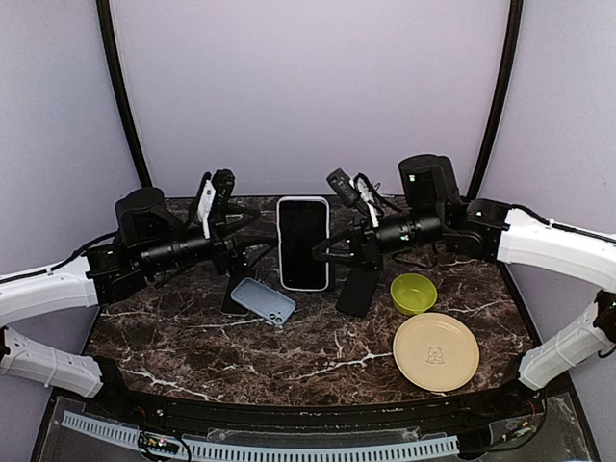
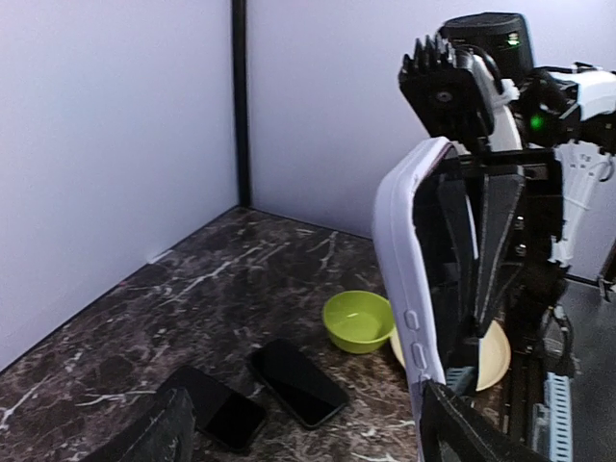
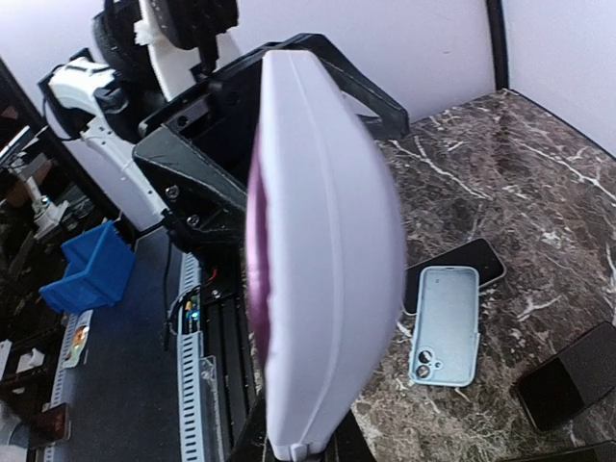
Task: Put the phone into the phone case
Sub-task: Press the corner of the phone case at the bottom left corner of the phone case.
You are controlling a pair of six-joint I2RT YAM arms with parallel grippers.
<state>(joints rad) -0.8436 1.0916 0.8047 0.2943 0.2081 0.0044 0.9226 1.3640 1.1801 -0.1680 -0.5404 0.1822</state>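
Right hand [image 1: 325, 252] gripped the upright lavender-cased black-screened phone [image 1: 303, 243], left hand [image 1: 262, 241] hung open; I figured steady beat fast.

Overhead plus wrist views, phone [image 1: 303, 243] shared

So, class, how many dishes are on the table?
2: a green bowl on the right side of the table, and a beige plate beside it, toward the near edge. None looks hidden.

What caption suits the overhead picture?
Right gripper holds a lavender-cased phone upright above the marble table, the left gripper open.
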